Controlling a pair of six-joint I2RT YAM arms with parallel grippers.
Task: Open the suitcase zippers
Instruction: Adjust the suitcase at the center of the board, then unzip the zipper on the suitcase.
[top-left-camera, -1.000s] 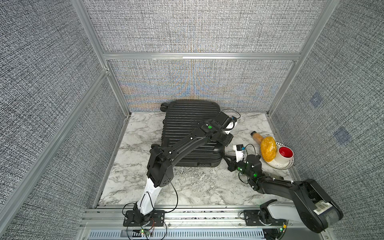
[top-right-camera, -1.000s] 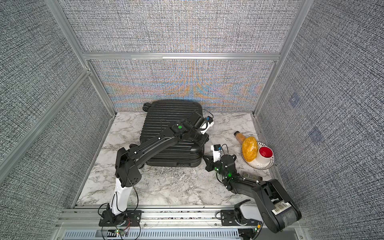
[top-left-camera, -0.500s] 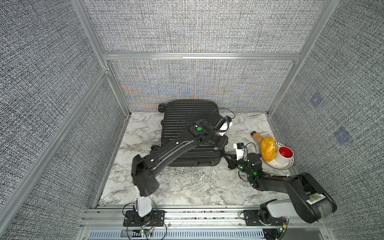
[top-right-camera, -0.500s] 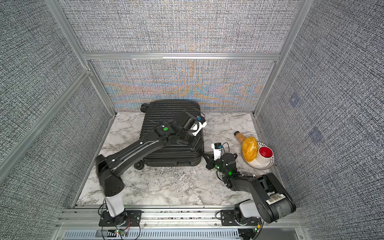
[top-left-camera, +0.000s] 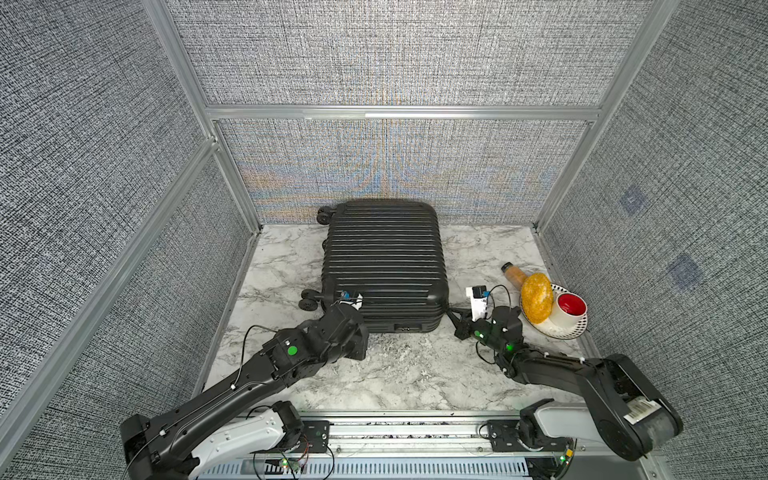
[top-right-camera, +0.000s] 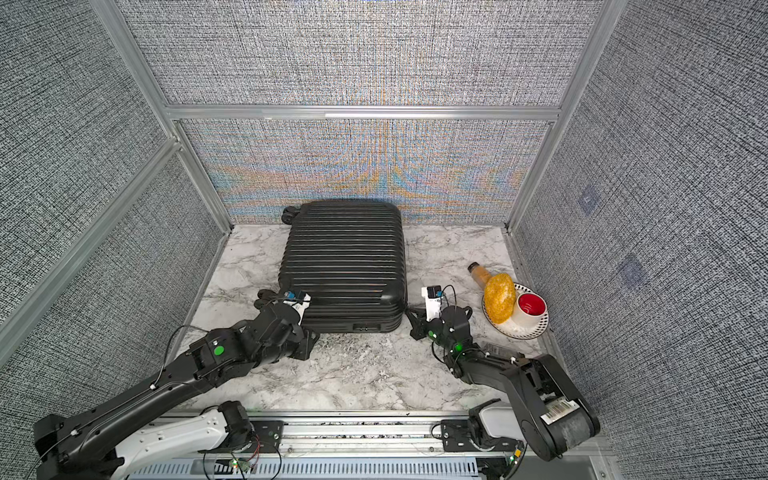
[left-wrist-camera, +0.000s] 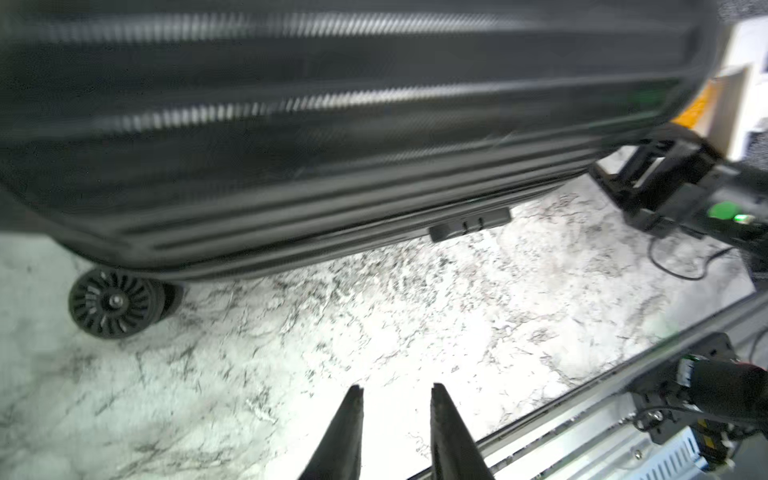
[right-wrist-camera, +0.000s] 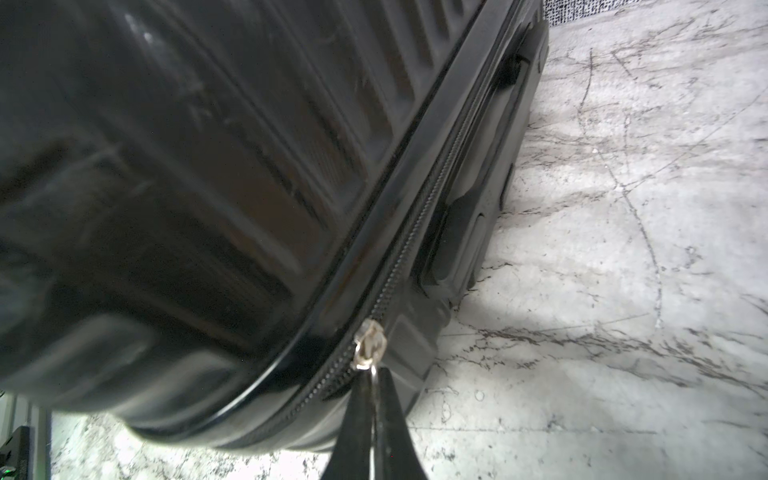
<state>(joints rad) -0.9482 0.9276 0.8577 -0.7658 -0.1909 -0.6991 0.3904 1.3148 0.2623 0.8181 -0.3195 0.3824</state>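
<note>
The black ribbed suitcase (top-right-camera: 343, 266) lay flat on the marble table (top-right-camera: 374, 374), toward its back edge. The left gripper (top-right-camera: 308, 343) hung by the case's front left corner, and the right gripper (top-right-camera: 409, 316) touched its front right corner. A dotted plate (top-right-camera: 517, 332) carrying a red-lined cup (top-right-camera: 530, 309) stood near the table's right edge.

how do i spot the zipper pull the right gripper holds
Find the black ribbed suitcase on the marble table. At its near corner by the right gripper, a zipper track follows the seam. The zipper pull is the only silvery piece on it.
</note>
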